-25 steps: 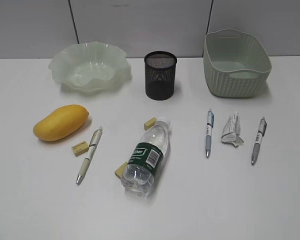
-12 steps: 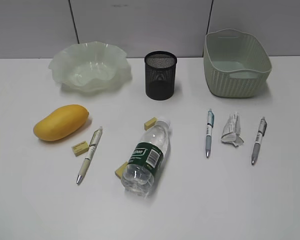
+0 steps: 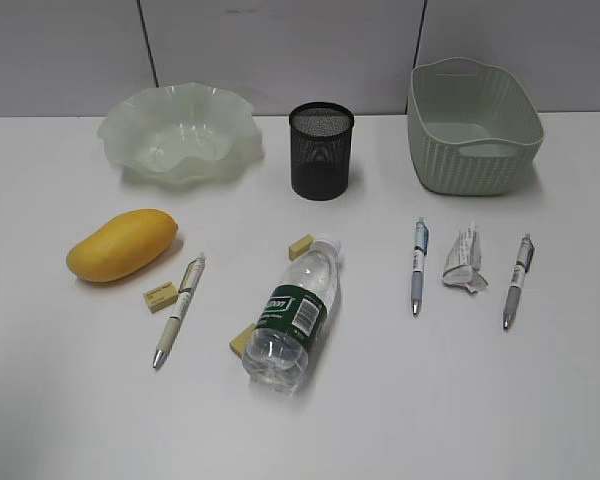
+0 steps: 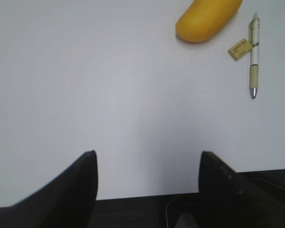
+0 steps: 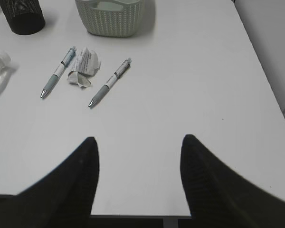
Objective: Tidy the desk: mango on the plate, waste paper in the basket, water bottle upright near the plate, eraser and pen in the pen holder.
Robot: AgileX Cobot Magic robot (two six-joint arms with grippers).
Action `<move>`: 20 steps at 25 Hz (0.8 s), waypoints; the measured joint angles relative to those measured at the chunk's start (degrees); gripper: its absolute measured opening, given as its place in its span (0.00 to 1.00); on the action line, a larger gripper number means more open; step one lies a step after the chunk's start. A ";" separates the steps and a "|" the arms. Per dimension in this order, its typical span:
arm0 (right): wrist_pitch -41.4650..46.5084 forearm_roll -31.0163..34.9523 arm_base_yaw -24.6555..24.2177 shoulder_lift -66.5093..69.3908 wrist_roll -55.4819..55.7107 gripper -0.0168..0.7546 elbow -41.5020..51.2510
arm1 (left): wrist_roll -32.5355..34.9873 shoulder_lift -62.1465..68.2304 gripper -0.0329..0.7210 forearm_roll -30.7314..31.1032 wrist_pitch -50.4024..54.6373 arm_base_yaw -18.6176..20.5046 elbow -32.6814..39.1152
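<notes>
White desk (image 3: 540,400), nothing yet tidied. Mango (image 3: 121,244) lying near left: smooth, firm, likely slippery; best gripped across the middle. Water bottle (image 3: 293,315) on its side, centre. Waste paper (image 3: 463,260) right, between two pens. Plate (image 3: 179,131), pen holder (image 3: 321,151), basket (image 3: 472,126) far, all empty. Left hand (image 4: 147,164) and right hand (image 5: 138,152) both released, holding nothing.

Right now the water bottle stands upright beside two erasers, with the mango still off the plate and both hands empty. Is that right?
Not quite. The water bottle lies on its side, cap pointing toward the pen holder, as the exterior view shows. The rest holds: two erasers lie beside it, the mango sits off the plate, and the left hand and right hand are empty.
</notes>
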 joint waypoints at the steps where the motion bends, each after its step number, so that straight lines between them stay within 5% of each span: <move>1: 0.00 0.00 0.00 0.00 0.00 0.60 0.00 | 0.56 2.65 0.71 -0.07 0.00 -0.80 -1.73; 10: 0.00 0.00 0.00 0.00 0.00 0.59 0.00 | 3.60 28.94 0.86 2.05 -0.05 -8.81 -14.09; 20: 0.00 0.00 0.00 0.00 0.00 0.59 0.00 | 17.95 49.09 0.87 -2.14 -6.17 -14.65 -21.20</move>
